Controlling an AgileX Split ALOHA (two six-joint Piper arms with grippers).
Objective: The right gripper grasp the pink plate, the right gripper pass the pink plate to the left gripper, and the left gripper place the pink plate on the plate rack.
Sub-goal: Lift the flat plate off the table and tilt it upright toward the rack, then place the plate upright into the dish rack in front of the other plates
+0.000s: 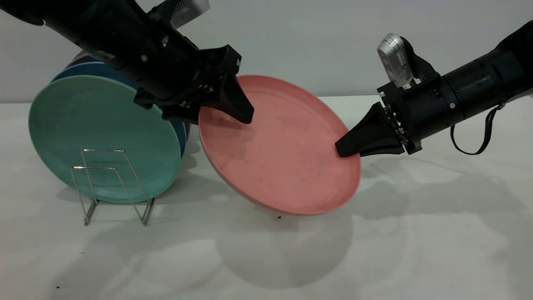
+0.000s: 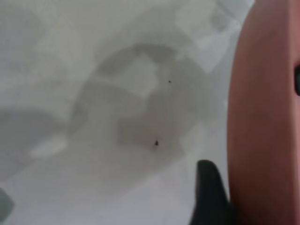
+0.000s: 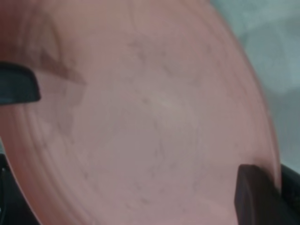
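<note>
The pink plate (image 1: 283, 154) hangs tilted above the table, between both grippers. My left gripper (image 1: 222, 116) is closing on its upper left rim, one finger lying on the plate's face. My right gripper (image 1: 345, 150) is shut on the right rim. The plate rack (image 1: 112, 183) stands at the left on the table. The left wrist view shows one left finger (image 2: 211, 197) against the plate (image 2: 262, 117). The right wrist view shows the plate's face (image 3: 150, 117), a right finger (image 3: 253, 197) on its rim, and the left gripper's finger (image 3: 16, 89) at the far rim.
A green plate (image 1: 104, 133) stands upright in the rack, with blue plates (image 1: 83, 71) stacked behind it. The front rack slots hold no plate. The white table (image 1: 416, 233) spreads in front and to the right. A black cable loop (image 1: 479, 141) hangs under the right arm.
</note>
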